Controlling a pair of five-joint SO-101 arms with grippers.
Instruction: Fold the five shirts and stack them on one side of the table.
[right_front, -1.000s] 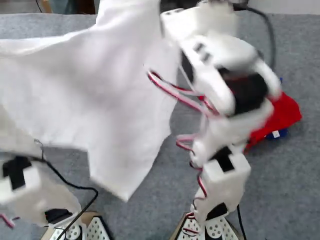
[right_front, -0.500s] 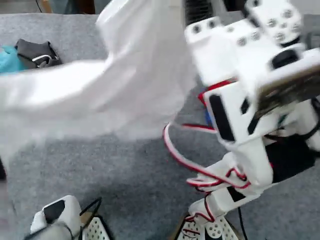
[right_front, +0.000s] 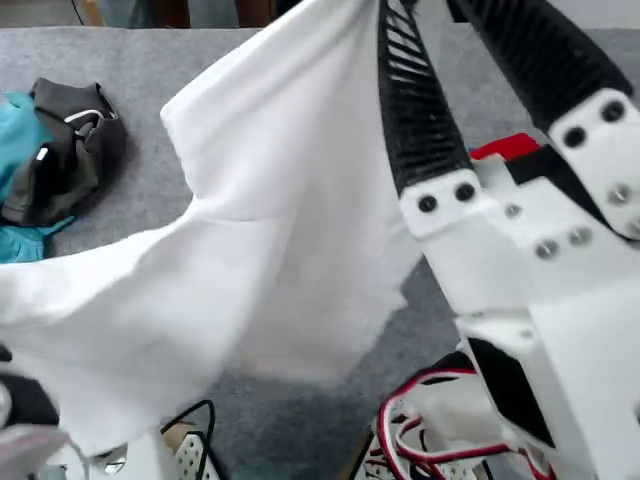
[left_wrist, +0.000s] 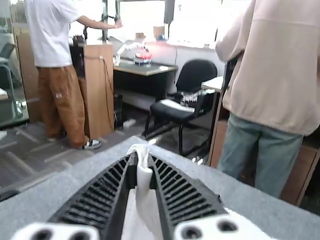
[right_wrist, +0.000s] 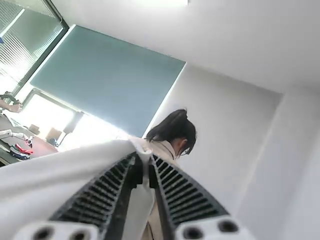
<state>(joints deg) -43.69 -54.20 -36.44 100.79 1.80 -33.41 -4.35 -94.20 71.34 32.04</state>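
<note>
A white shirt (right_front: 290, 230) hangs spread in the air above the grey table (right_front: 300, 420), held at two places. My right gripper (right_wrist: 142, 162) is shut on a pinch of its cloth (right_wrist: 60, 170) and points up at the ceiling; in the high view its black ribbed fingers (right_front: 415, 100) loom close to the camera at the top. My left gripper (left_wrist: 141, 155) is shut on another fold of the white cloth (left_wrist: 142, 185), low at the near left. A red shirt (right_front: 510, 147) peeks out behind the right arm.
A dark grey garment (right_front: 65, 150) lies on a teal one (right_front: 15, 120) at the table's far left. The right arm's white body (right_front: 560, 300) blocks the right side. Cables (right_front: 420, 440) run by the arm bases at the front edge.
The right arm has swung up toward the camera, lifting the shirt's upper edge. The shirt came off the left side, uncovering the dark and teal garments.
</note>
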